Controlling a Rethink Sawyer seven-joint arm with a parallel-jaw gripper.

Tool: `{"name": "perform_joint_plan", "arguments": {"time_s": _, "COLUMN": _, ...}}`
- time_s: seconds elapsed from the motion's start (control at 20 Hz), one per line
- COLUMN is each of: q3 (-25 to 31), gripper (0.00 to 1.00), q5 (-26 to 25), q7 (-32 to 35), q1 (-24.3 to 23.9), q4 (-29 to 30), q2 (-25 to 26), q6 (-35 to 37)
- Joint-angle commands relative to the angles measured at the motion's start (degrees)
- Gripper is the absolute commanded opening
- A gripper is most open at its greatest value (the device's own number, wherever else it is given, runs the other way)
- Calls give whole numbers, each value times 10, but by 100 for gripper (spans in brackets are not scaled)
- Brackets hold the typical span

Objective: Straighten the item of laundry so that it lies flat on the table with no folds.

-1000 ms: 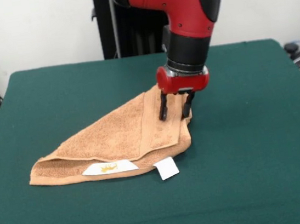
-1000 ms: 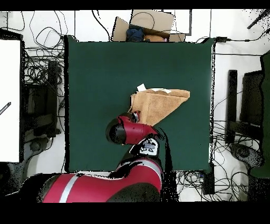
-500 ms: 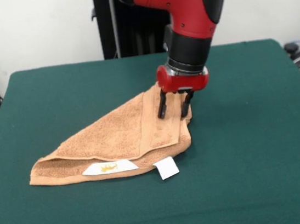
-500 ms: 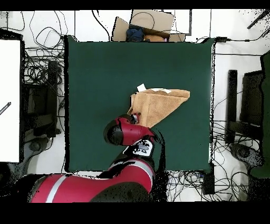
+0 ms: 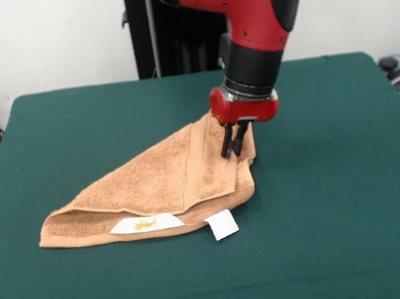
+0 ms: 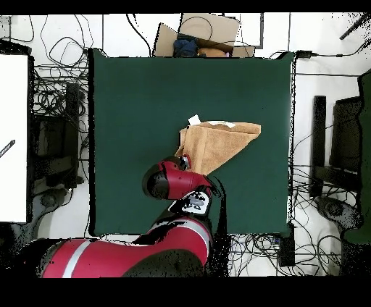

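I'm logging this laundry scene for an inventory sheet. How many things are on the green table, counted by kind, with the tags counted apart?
Towels: 1, the orange-tan towel, folded
White tags: 2, the tag with a yellow mark and the plain tag
Grippers: 1, the gripper on the towel's corner
Total: 4

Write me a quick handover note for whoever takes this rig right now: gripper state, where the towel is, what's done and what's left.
Gripper: shut, fingers pinched on the far corner of the towel, on its top layer.
Towel: folded into a rough triangle near the middle of the table, two white tags at its front edge, one with a yellow mark.
Done: the corner is gripped, nothing lifted or unfolded.
Left: pull the top layer open, spread the towel flat, smooth any folds.
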Motion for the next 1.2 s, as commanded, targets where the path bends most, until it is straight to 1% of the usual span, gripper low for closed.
{"name": "perform_joint_plan", "arguments": {"time_s": 0.05, "q3": 11, "gripper": 0, "q5": 22, "q7": 139, "q1": -3, "q4": -9, "q2": 7, "q6": -37}}
{"name": "perform_joint_plan", "arguments": {"time_s": 0.6, "q3": 11, "gripper": 0, "q5": 35, "q7": 150, "q1": 3, "q4": -2, "q2": 3, "q6": -28}}
{"name": "perform_joint_plan", "arguments": {"time_s": 0.8, "q3": 20, "gripper": 0, "q5": 31, "q7": 152, "q1": -5, "q4": 12, "q2": -15, "q6": -20}}
{"name": "perform_joint_plan", "arguments": {"time_s": 0.9, "q3": 21, "gripper": 0, "q5": 29, "q7": 151, "q1": -9, "q4": 22, "q2": -34, "q6": -8}}
{"name": "perform_joint_plan", "arguments": {"time_s": 1.05, "q3": 20, "gripper": 0, "q5": 25, "q7": 150, "q1": -10, "q4": 46, "q2": -76, "q6": 15}}
{"name": "perform_joint_plan", "arguments": {"time_s": 1.1, "q3": 21, "gripper": 0, "q5": 25, "q7": 148, "q1": -12, "q4": 56, "q2": -98, "q6": 31}}
{"name": "perform_joint_plan", "arguments": {"time_s": 1.2, "q3": 17, "gripper": 0, "q5": 27, "q7": 143, "q1": -8, "q4": 67, "q2": -124, "q6": 57}}
